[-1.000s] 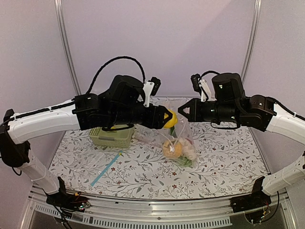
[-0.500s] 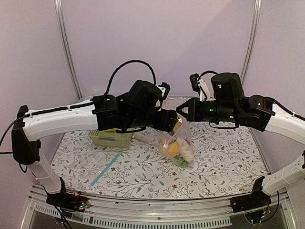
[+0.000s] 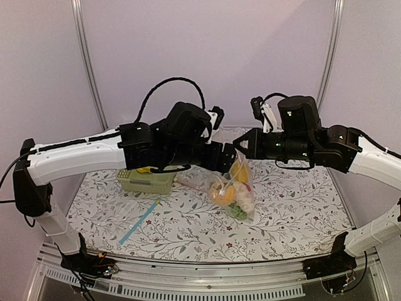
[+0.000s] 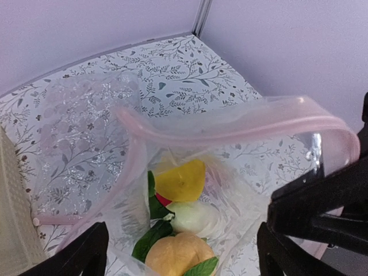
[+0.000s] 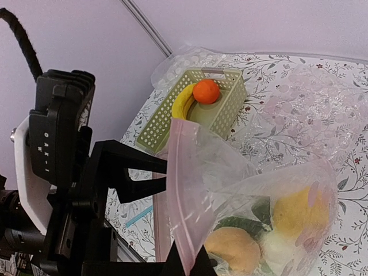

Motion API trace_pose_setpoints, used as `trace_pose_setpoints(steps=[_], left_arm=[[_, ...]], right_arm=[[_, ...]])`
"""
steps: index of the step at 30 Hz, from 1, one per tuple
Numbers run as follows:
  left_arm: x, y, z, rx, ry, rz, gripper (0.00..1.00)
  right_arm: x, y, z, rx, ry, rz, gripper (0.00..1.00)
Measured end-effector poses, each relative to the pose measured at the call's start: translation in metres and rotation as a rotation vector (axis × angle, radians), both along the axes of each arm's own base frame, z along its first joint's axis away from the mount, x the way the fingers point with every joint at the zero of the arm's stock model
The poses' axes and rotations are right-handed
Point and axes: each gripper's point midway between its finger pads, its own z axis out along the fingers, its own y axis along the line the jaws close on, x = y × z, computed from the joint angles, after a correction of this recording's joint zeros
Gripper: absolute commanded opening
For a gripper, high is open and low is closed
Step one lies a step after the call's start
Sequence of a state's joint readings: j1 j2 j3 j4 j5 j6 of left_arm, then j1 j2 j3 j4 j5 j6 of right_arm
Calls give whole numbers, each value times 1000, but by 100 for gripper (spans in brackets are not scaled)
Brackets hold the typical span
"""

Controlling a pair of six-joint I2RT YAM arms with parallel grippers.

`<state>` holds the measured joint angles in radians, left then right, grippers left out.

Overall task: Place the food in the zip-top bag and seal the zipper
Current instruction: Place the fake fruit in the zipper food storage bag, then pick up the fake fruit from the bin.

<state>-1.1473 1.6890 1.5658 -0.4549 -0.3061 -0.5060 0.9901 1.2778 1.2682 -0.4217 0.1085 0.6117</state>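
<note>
The zip-top bag (image 3: 243, 195) hangs in mid-air over the table's middle, its mouth gaping. My right gripper (image 3: 240, 145) (image 5: 187, 265) is shut on the pink zipper (image 5: 183, 190) (image 4: 230, 130) at one end and holds the bag up. Inside lies food: a yellow lemon (image 4: 179, 180) (image 5: 301, 210), a white radish (image 4: 195, 216), a peach (image 4: 176, 256) (image 5: 232, 249) and green leaves. My left gripper (image 3: 230, 158) (image 4: 183, 247) is open right above the bag's mouth, holding nothing. More food, an orange (image 5: 206, 91) and a banana (image 5: 180, 104), stays in the basket.
The pale green lattice basket (image 3: 153, 183) (image 5: 154, 130) stands on the flowered cloth left of the bag, under my left arm. A flat clear bag with a blue strip (image 3: 139, 223) (image 5: 138, 215) lies near the front left. Walls and posts close the back.
My left gripper carried the yellow lemon over the bag's mouth and opened; the lemon now lies inside the bag. The right gripper kept its hold and barely moved.
</note>
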Motion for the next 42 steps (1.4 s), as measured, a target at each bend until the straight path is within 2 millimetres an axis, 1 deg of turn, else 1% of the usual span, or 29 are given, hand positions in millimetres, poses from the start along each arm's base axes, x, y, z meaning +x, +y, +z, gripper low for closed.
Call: trace_pose_setpoints(steps=[3, 7, 8, 12, 15, 17, 19, 20, 21, 23, 25, 26, 27, 29, 31, 33, 37, 42], left_arm=[[-3, 3, 7, -27, 10, -26, 90], [-14, 7, 26, -102, 47, -111, 90], [-14, 12, 37, -130, 43, -121, 90], [-16, 28, 66, -185, 24, -153, 93], [-16, 46, 85, -204, 1, -144, 97], [-9, 64, 92, -205, -9, -106, 97], [9, 90, 96, -204, -15, -26, 97], [20, 105, 93, -195, -12, 27, 96], [31, 119, 89, -183, -4, 79, 95], [56, 151, 72, -140, 16, 205, 93], [73, 176, 50, -80, 42, 307, 90], [81, 190, 35, -40, 55, 359, 87], [87, 199, 21, -4, 72, 397, 85], [98, 215, -4, 58, 109, 459, 80], [110, 231, -29, 113, 149, 521, 71], [125, 249, -50, 154, 181, 589, 67], [145, 279, -90, 229, 242, 693, 63], [162, 297, -128, 296, 292, 748, 59]], right_arm=[[1, -2, 1, 0, -5, -10, 0], [1, -3, 1, -1, -7, -16, 0], [1, -4, 1, -1, -7, -17, 0], [2, -4, 1, -3, -9, -22, 0], [3, -5, 1, -5, -11, -28, 0], [3, -5, 1, -6, -12, -32, 0], [4, -6, 1, -6, -13, -33, 0], [3, -6, 1, -7, -13, -33, 0], [3, -6, 1, -6, -13, -33, 0], [3, -6, 1, -6, -13, -33, 0], [3, -6, 1, -7, -13, -33, 0], [4, -6, 1, -7, -13, -33, 0], [4, -6, 1, -7, -13, -34, 0], [4, -6, 1, -8, -14, -35, 0], [4, -6, 1, -8, -14, -35, 0], [4, -6, 0, -9, -14, -35, 0], [4, -6, 0, -9, -15, -35, 0], [4, -6, 0, -9, -15, -34, 0]])
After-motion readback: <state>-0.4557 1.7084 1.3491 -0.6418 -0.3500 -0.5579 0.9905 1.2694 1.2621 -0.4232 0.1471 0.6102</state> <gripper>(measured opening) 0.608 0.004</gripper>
